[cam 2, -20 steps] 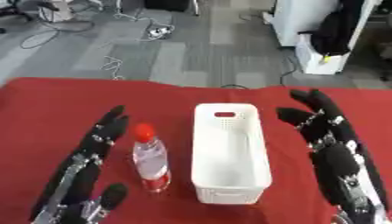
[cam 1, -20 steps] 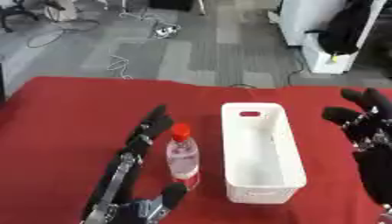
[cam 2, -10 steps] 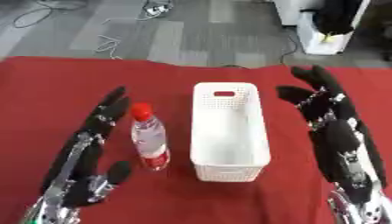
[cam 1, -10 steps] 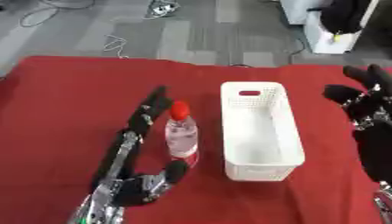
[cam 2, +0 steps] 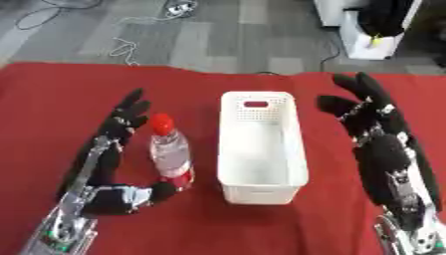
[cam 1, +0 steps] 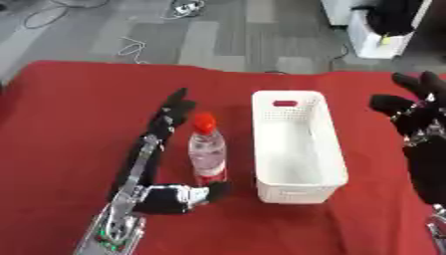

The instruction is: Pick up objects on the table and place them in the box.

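One bottle (cam 1: 207, 153) with a red cap stands upright on the red table (cam 1: 61, 114), just left of the white box (cam 1: 295, 144), and that bottle is the only loose thing to be seen on the cloth. Over the last second the whole scene has slid in the views, which reads as the head tilting rather than anything on the table moving; the bottle keeps its place beside the box. What has changed is small: the left hand (cam 1: 157, 164) lies along the bottle's left side with its fingers stretched straight toward the far edge, and its thumb now curves in under the bottle's base from the near side, a little closer than it was a second ago. The fingers are not yet wrapped round the bottle, so the hand is relaxed and cupping rather than grasping. My reading is that the grasp is being set up and the pick has not begun.

The right hand (cam 2: 375, 139) is raised to the right of the box, fingers spread and straight, holding nothing and touching nothing.

The box stands with its long side running away from the robot, a red-edged handle slot in its far end wall. Its inside shows only white floor and walls; nothing lies in it. So the task seems to be at its start, with the bottle to be closed on, lifted over the left wall of the box and set inside.
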### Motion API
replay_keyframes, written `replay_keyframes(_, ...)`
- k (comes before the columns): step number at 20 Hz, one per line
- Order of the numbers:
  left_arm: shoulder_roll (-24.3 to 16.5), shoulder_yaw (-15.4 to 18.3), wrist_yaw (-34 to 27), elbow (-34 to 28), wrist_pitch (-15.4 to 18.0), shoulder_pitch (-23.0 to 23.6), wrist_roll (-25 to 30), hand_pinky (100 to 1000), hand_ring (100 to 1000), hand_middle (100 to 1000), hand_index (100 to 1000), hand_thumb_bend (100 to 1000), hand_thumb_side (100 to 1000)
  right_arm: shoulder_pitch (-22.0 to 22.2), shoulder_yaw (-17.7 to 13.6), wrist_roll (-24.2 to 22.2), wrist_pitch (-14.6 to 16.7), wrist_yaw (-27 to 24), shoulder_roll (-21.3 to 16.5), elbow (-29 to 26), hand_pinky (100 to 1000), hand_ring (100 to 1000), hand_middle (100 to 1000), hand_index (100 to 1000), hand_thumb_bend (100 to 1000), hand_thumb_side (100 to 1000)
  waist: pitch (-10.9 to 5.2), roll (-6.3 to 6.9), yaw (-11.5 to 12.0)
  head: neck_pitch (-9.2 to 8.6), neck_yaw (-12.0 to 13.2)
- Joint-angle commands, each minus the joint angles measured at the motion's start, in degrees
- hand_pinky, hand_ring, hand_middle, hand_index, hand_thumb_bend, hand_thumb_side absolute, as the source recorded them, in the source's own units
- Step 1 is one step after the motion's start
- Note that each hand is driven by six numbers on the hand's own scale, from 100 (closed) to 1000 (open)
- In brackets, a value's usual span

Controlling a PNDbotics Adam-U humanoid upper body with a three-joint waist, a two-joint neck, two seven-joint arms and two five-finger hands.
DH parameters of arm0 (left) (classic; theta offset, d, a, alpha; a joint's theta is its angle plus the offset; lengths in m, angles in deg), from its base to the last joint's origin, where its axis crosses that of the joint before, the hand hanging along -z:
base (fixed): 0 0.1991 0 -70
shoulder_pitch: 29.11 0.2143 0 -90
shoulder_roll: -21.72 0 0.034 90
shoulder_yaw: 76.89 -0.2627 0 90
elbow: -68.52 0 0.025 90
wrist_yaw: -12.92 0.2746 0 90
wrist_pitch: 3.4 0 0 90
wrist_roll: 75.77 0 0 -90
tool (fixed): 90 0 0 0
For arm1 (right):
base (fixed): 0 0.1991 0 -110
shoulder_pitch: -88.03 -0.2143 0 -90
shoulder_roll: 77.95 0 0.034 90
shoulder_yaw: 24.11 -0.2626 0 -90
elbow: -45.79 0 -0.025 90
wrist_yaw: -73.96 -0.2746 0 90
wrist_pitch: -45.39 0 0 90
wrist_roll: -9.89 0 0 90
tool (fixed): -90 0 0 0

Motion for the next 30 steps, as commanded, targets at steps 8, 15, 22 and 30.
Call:
replay_keyframes(8,-4.8,3.0,-9.2,0.3,-1.8,-6.1,2.4,959,1000,1000,904,796,447,0.1,-0.3,-0.4,0.1,-0.2,-0.5,-0.5,872,828,920,1000,340,844,-1.32,0.08,-0.1,-0.51,1.1)
replay_keyframes(15,-5.9,2.4,-9.2,3.6,-3.5,-7.0,5.9,1000,1000,1000,908,776,501,0.0,-0.3,-0.6,0.2,-0.3,-0.5,-0.6,872,829,920,1000,341,844,-1.1,-0.01,-0.3,-0.35,1.0)
replay_keyframes(22,-5.3,2.2,-8.2,5.6,-3.7,-6.7,9.4,1000,1000,1000,889,758,574,-0.2,-0.3,-0.6,0.1,-0.2,-0.4,-0.6,872,830,920,1000,342,844,-0.69,0.08,-0.6,0.52,0.3)
replay_keyframes(30,-4.4,1.8,-5.9,7.9,-2.4,-5.8,12.4,996,1000,1000,881,746,607,-0.5,-0.3,-0.5,0.1,-0.1,-0.4,-0.7,872,830,920,1000,343,844,-0.42,0.25,-1.0,0.88,0.0)
